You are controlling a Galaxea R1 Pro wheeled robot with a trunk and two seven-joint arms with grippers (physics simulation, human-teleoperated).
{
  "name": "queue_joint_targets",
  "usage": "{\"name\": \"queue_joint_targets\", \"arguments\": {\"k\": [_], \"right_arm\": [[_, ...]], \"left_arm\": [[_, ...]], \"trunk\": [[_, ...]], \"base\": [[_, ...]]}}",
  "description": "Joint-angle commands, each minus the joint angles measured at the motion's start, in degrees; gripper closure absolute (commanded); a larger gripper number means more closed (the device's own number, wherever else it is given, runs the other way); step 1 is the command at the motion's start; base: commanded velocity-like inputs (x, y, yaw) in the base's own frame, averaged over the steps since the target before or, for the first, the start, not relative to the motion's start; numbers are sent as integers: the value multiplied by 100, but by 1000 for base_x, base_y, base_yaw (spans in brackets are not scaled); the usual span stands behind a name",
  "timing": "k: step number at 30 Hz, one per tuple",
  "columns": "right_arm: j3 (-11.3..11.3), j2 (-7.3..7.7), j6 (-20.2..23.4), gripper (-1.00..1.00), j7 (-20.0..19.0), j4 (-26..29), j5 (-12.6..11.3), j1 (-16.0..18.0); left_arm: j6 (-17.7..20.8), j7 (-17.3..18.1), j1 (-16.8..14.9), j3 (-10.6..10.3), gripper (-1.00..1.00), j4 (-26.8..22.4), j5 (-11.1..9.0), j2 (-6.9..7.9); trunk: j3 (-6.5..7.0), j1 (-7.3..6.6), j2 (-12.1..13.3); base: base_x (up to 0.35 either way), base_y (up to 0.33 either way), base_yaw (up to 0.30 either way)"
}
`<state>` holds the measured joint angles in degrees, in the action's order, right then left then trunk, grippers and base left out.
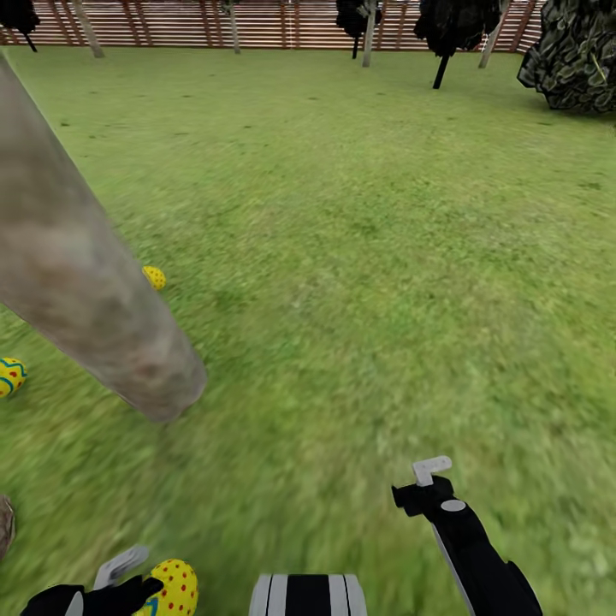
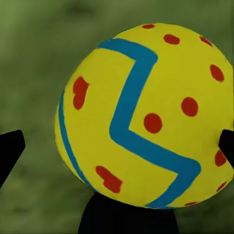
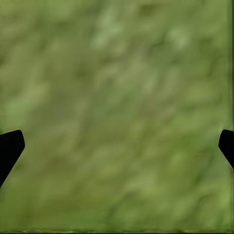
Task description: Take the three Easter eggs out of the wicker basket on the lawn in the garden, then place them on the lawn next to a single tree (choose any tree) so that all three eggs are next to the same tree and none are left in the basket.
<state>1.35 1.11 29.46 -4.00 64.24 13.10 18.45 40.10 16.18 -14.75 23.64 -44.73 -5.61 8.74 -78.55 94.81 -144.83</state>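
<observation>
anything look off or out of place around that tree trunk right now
Nothing stands out. Two yellow dotted eggs lie intact on the green lawn beside the mottled grey-tan tree trunk. The left gripper is open around a third yellow dotted egg, uncracked. The right gripper hangs open over grass.

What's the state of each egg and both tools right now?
Egg in left tool: between the open fingers, on the grass.
Egg behind the tree trunk: lying on the lawn, partly hidden by the trunk.
Egg at the left edge: lying on the lawn beside the trunk.
Left tool: open around the egg.
Right tool: open, empty, over grass.
</observation>
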Motion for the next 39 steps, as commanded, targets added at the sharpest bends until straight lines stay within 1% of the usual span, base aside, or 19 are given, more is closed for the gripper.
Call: {"name": "queue_joint_targets", "arguments": {"k": [1, 10, 16, 20, 28, 39], "right_arm": [[6, 4, 34, -100, -40, 9, 61, 2], [3, 4, 34, -100, -40, -104, 46, 1], [-2, 4, 34, -100, -40, -105, 44, 2], [-3, 4, 34, -100, -40, -106, 44, 1], [-3, 4, 34, -100, -40, -113, 44, 2], [-3, 4, 34, -100, -40, -114, 44, 3]], "left_arm": [[43, -10, -2, 16, -100, -7, -55, 0], [49, -10, -2, 10, -100, -1, -55, -3], [51, -10, -2, -6, -100, -2, -51, 0], [55, -11, -2, -38, -100, 0, -14, -4], [52, -11, -2, -46, -100, 0, -11, -5], [50, -10, -2, -52, -100, 0, -19, -4]], "trunk": [[19, -6, 0], [218, -30, 12], [351, -45, 20], [440, -55, 25], [617, -76, 36], [861, -104, 51]], "base": [[-322, 5, 0], [-325, 100, 0], [-167, 84, 0], [-319, 107, 0], [-341, 23, 0], [-180, 282, 0]]}}
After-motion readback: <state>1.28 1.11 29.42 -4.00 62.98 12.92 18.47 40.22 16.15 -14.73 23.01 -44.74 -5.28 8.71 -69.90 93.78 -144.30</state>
